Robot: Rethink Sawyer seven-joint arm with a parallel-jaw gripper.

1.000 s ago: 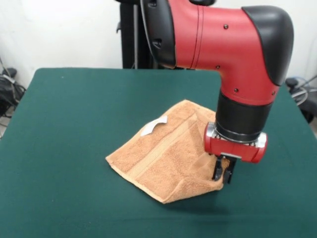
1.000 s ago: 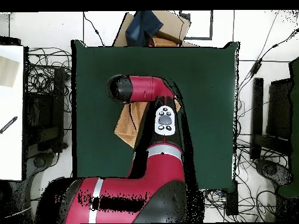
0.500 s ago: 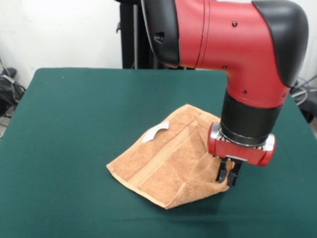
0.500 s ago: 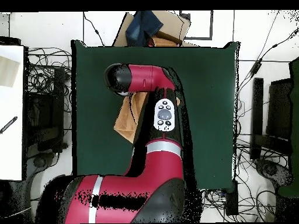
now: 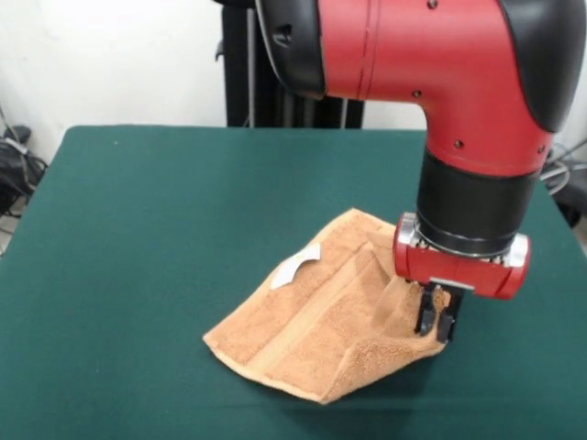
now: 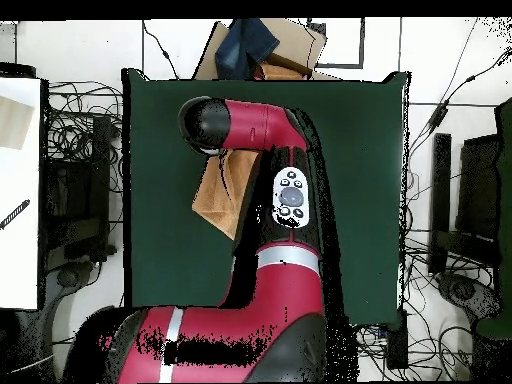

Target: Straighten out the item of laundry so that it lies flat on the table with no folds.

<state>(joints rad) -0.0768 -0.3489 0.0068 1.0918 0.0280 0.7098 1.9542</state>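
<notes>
The item of laundry (image 5: 321, 325) is an orange-tan terry towel, folded and rumpled, with a woven band and a small white label (image 5: 295, 267) on top. It rests on the dark green table (image 5: 156, 220). My gripper (image 5: 436, 321) is shut on the towel's right corner and holds that corner raised a little off the table. In the overhead view the towel (image 6: 220, 190) shows partly under the red arm (image 6: 270, 140); the gripper itself is hidden there.
A cardboard box (image 6: 290, 45) with a blue cloth (image 6: 245, 45) sits beyond the table's top edge in the overhead view. Cables and dark equipment (image 6: 75, 180) lie on the floor along both sides of the table.
The gripper has moved right and toward the camera in the front view, dragging the towel's pinched corner with it. The towel has shifted and stretched the same way.
</notes>
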